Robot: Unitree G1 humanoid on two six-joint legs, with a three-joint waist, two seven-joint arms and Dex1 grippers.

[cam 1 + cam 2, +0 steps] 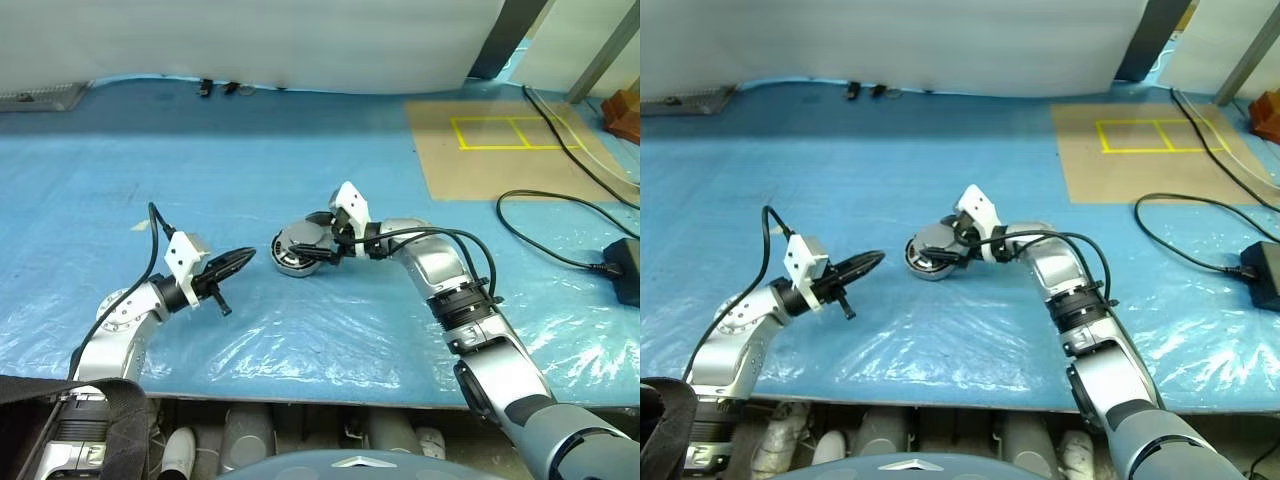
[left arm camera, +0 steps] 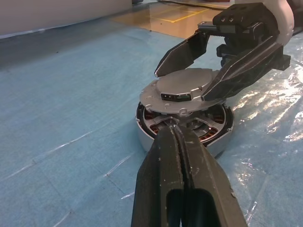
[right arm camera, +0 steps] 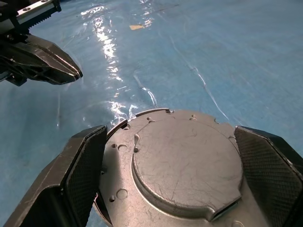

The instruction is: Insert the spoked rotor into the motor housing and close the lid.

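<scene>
The round silver-grey metal motor housing sat just left of centre in the head view, on the blue plastic-covered desk. Through its side gap I could see copper windings and silvery spokes, so I judged the spoked rotor already seated. The plain silver-grey lid lay tilted over it, not fully down. My right pincer stood wide open, one finger either side of the lid, holding nothing. My left pincer, at lower left, was pressed shut and empty, near the housing but apart from it. Risk: pushing off-centre could skid the housing or jam the lid askew. I counted one housing, one lid, one rotor, two pincers.
</scene>
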